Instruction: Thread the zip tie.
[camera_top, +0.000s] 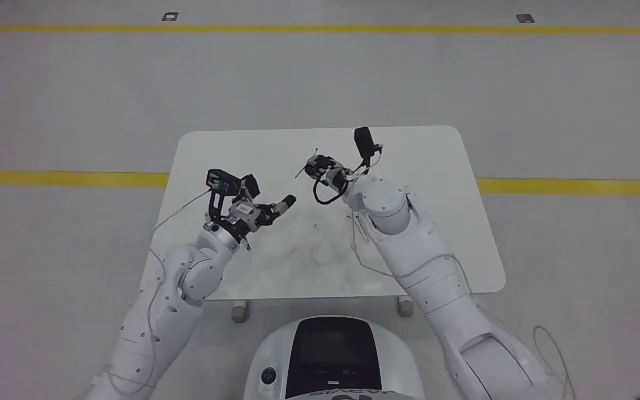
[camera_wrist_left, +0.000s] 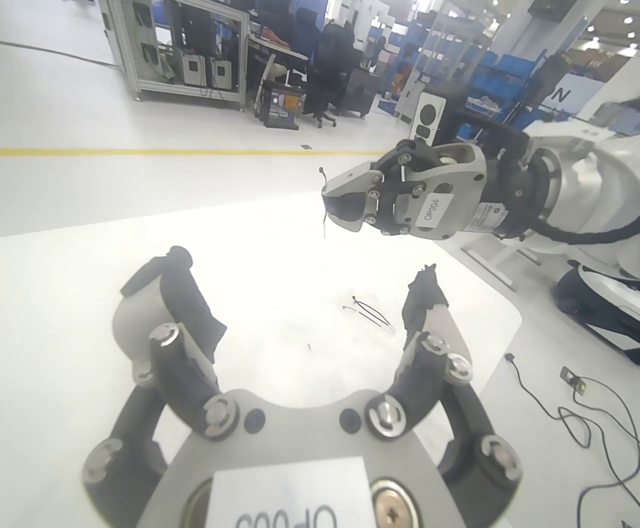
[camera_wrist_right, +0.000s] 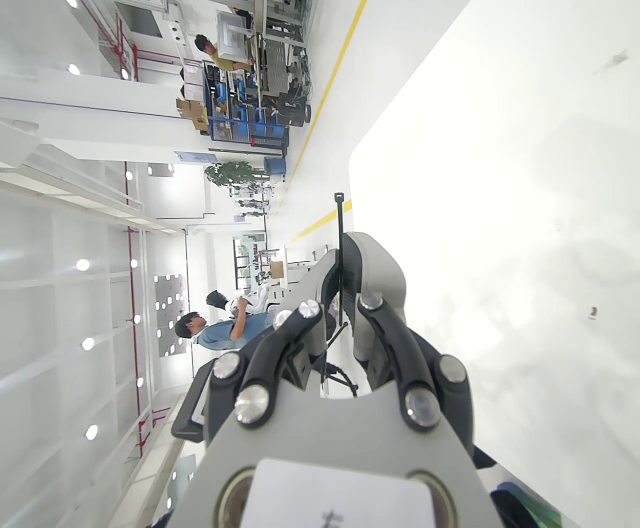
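Zip tie (camera_wrist_right: 340, 215) clamped in right tool (camera_wrist_right: 345, 247) (head end poking out); left tool (camera_wrist_left: 305, 264) spread wide, facing it above tabletop (camera_top: 440, 160) with spare ties (camera_wrist_left: 370, 314).

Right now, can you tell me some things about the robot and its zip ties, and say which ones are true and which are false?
1. The right end effector is pinching a zip tie. True.
2. The left end effector is shut on a zip tie. False: it is open and holds nothing.
3. Spare zip ties lie on the table. True.
4. The pinched zip tie lies flat on the table. False: it is held up off the table, with both ends sticking out past the fingers.
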